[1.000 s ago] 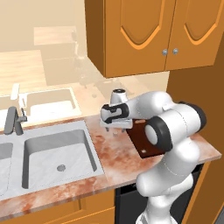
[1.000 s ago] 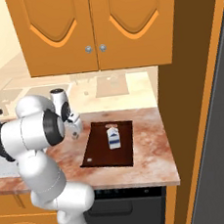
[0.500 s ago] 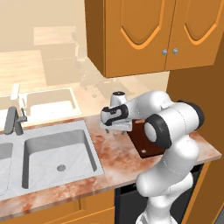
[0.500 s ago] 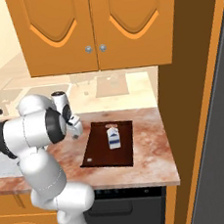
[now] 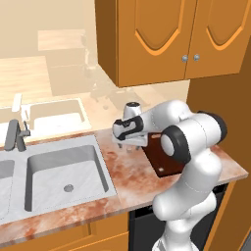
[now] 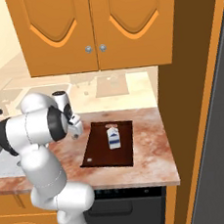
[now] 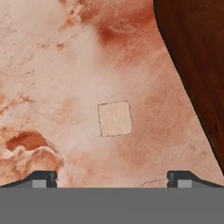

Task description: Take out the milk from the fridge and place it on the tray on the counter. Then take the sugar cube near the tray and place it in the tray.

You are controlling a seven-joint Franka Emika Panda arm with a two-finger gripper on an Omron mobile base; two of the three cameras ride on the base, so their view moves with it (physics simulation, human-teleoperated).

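The milk [image 6: 113, 137], a small white carton with a blue band, stands upright on the dark brown tray [image 6: 102, 153] on the counter [image 6: 148, 154]. In the hand view the sugar cube [image 7: 114, 118], a tiny pale square, lies on the mottled stone just left of the tray's edge [image 7: 197, 65]. My gripper [image 7: 111, 179] hangs open right above the cube, with one fingertip on each side and nothing held. From the base cameras the gripper [image 5: 130, 142] [image 6: 75, 130] points down at the counter beside the tray's left rim [image 5: 162, 162]. The grey fridge [image 6: 220, 136] fills the right edge.
A steel double sink [image 5: 63, 171] with a faucet [image 5: 14, 135] lies left of the gripper. Orange wall cabinets [image 5: 166, 39] hang over the counter. My own arm's elbow [image 5: 191, 137] leans over the tray's near end.
The gripper has come down a little toward the counter beside the tray, jaws still wide. The milk and tray have not moved.
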